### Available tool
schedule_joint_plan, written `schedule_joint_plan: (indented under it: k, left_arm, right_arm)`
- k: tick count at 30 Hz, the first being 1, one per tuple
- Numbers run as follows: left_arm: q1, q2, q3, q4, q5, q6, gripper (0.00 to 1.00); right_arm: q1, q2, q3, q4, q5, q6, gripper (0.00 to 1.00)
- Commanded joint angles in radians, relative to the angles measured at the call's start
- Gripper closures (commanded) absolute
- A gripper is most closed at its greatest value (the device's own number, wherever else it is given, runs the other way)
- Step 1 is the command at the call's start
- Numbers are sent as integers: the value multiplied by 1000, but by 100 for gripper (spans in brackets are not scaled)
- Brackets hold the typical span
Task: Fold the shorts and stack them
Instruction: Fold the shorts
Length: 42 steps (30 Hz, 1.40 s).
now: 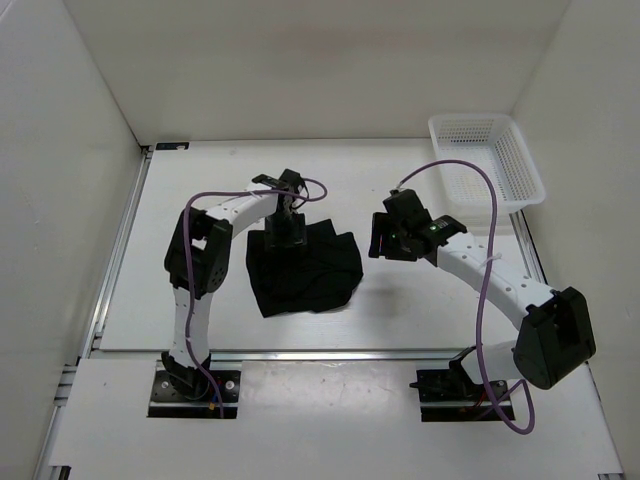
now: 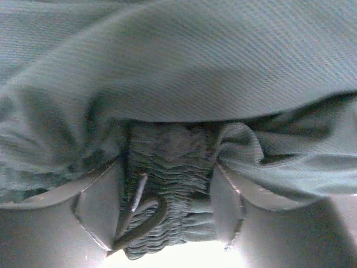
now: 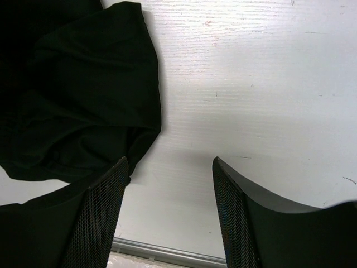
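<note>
This is a robotics lab test cell: a plain white table [image 1: 400, 320] is boxed in by bare white panels [image 1: 60, 200], with an aluminium rail [image 1: 113, 262] along its left edge. The left arm [image 1: 190, 290] and right arm [image 1: 490, 275] are bolted to metal base plates [image 1: 160, 392] and trail purple cables [image 1: 480, 300].

table [image 1: 200, 200]: white, walled in on three sides | shorts [image 1: 305, 272]: black, bunched heap at mid-table | left gripper [image 1: 285, 238]: down on the shorts' far-left part | right gripper [image 1: 378, 243]: just right of the shorts, apart from them | basket [image 1: 480, 165]: white mesh, far-right corner, well apart from the shorts
</note>
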Motion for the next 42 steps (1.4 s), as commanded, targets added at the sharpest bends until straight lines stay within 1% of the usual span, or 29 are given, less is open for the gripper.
schedule_joint_plan:
  k: [1, 4, 5, 6, 8, 9, 10, 11, 13, 15, 18, 21, 25, 26, 29, 30, 31, 32, 33, 34, 36, 37, 38, 42]
  left_arm:
    - [-13, -88, -16, 26, 88, 7, 43]
    - [-13, -111, -16, 26, 88, 7, 59]
    - [-13, -111, -16, 26, 88, 7, 63]
    - [-13, -120, -16, 26, 88, 7, 70]
    - [-13, -131, -6, 17, 88, 7, 77]
    - [-13, -131, -6, 5, 79, 7, 85]
    - [-13, -140, 4, 4, 79, 7, 89]
    - [-13, -154, 15, -12, 56, 7, 89]
    - [-13, -177, 26, -26, 38, -4, 89]
    - [-1, -220, 26, -57, 8, -13, 89]
    - [31, -283, 47, -86, -19, -13, 89]
    - [80, -344, 38, -111, -19, -4, 89]
    - [154, -410, -43, -123, 2, 31, 89]
    - [186, -422, -102, -123, 2, 42, 89]
    - [257, -432, -210, -57, 53, 70, 89]
    - [272, -432, -232, -42, 65, 70, 88]
    - [287, -415, -247, -17, 65, 79, 83]
    - [310, -401, -268, -8, 77, 94, 61]
    - [311, -389, -269, -8, 77, 94, 48]
    - [324, -378, -269, -8, 62, 94, 37]
    - [338, -367, -269, -8, 48, 104, 18]
    - [353, -393, -269, -8, 48, 104, 11]
    - [372, -410, -256, -23, 27, 104, 10]
    - [425, -491, -194, -83, -48, 104, 10]
  right_arm:
    - [-2, -18, 8, -7, -10, -6, 33]
    - [-2, -18, 8, -7, -10, -6, 33]
    - [-2, -18, 8, -7, -10, -6, 33]
    - [-2, -18, 8, -7, -10, -6, 33]
    - [-2, -9, -2, -7, -10, -6, 33]
    - [-2, -9, -2, -7, -10, -6, 31]
    - [-2, -9, -2, -7, -24, -6, 29]
    - [-2, 2, -2, -7, -33, -6, 23]
    - [-2, 11, -2, -7, -33, -16, 18]
    - [-2, 11, -2, -7, -42, -16, 16]
    - [-2, 11, -2, -7, -42, -16, 14]
    - [-2, 30, 7, 2, -62, -34, 12]
    - [-2, 39, 16, 2, -73, -43, 8]
    - [-2, 49, 16, 2, -73, -43, 7]
    - [-2, 69, 16, 11, -96, -43, 5]
    - [-2, 70, 16, 11, -105, -52, 4]
    - [-2, 80, 25, 11, -105, -53, 4]
    - [-2, 89, 25, 11, -105, -53, 4]
    - [8, 89, 25, 11, -105, -53, 2]
    - [8, 89, 25, 11, -105, -53, 2]
    - [17, 100, 25, 11, -105, -53, 2]
    - [17, 100, 25, 11, -105, -53, 2]
    - [17, 100, 25, 11, -105, -53, 2]
    - [36, 109, 25, 11, -105, -63, 2]
